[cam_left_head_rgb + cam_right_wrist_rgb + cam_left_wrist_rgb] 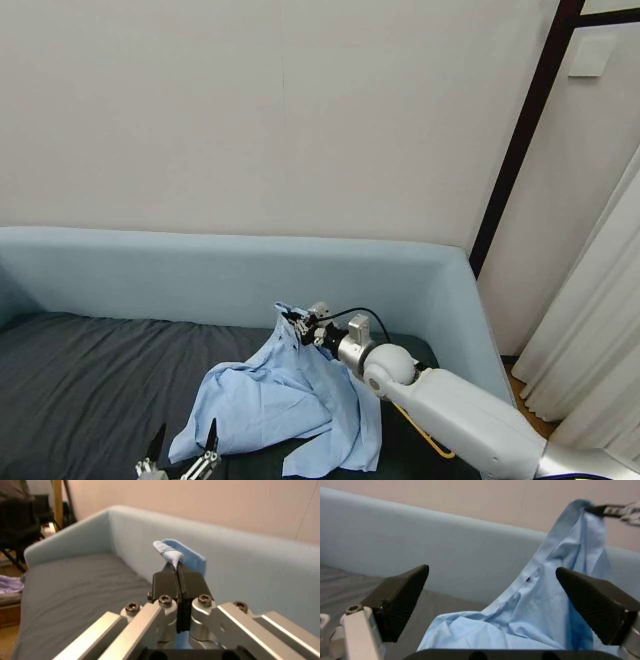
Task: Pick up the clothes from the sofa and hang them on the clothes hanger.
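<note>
1. Black-fingered, the left hand (185,447) hovers low over the dark grey seat of the sofa (200,275), its jaws spread wide with nothing between them.
2. Just ahead of that hand and to its right, the light blue shirt (290,400) lies in a crumpled heap on the seat, its lower edge near the left fingertips.
3. One corner of the shirt rises from the heap to the right hand (298,322), which is clamped tight on the cloth, holding it up in front of the sofa's backrest.

Head view's edge crops the left gripper (185,442).
</note>
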### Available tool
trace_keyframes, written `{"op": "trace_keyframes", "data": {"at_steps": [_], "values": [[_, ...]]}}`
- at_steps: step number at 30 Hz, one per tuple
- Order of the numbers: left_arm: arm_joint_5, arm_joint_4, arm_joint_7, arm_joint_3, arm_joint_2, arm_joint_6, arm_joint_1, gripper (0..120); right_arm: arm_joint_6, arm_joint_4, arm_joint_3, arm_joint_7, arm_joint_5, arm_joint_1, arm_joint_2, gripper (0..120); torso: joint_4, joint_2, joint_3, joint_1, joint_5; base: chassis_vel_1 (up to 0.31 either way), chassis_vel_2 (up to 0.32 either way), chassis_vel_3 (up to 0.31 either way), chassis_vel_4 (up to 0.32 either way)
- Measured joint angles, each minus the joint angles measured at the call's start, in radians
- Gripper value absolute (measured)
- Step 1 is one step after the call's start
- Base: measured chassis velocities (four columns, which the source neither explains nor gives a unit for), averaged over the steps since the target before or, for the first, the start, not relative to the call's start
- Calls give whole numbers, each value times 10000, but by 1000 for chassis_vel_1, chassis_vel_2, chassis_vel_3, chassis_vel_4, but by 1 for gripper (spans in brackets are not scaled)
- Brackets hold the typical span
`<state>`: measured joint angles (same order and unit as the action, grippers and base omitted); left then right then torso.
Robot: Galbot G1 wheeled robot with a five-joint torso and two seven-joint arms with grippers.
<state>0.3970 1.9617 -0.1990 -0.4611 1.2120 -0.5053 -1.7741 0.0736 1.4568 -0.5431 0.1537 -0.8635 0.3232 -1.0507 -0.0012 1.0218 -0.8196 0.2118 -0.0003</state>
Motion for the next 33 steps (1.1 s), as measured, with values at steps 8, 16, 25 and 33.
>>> {"op": "trace_keyframes", "data": {"at_steps": [8,16,25,33], "values": [[1216,126,-389,35,-743,917,686,100,773,964,1113,1211,-394,-23,1087,0,0,0,0,0,-4,0,0,0,0],[2365,232,14,-32,-2255,1293,1477,100,1079,1141,1564,1750,-974,-122,1557,0,1,0,0,0,-4,0,0,0,0],[4395,-1069,2077,278,-4773,1280,3462,100,1168,1332,1894,1816,-1092,71,1886,0,-3,0,-1,0,-8,0,0,0,0],[6812,-3111,4216,1047,-6480,2236,5106,100,1233,1298,1691,2158,-1294,-407,1742,0,6,-1,0,1,-6,0,0,0,0]]}}
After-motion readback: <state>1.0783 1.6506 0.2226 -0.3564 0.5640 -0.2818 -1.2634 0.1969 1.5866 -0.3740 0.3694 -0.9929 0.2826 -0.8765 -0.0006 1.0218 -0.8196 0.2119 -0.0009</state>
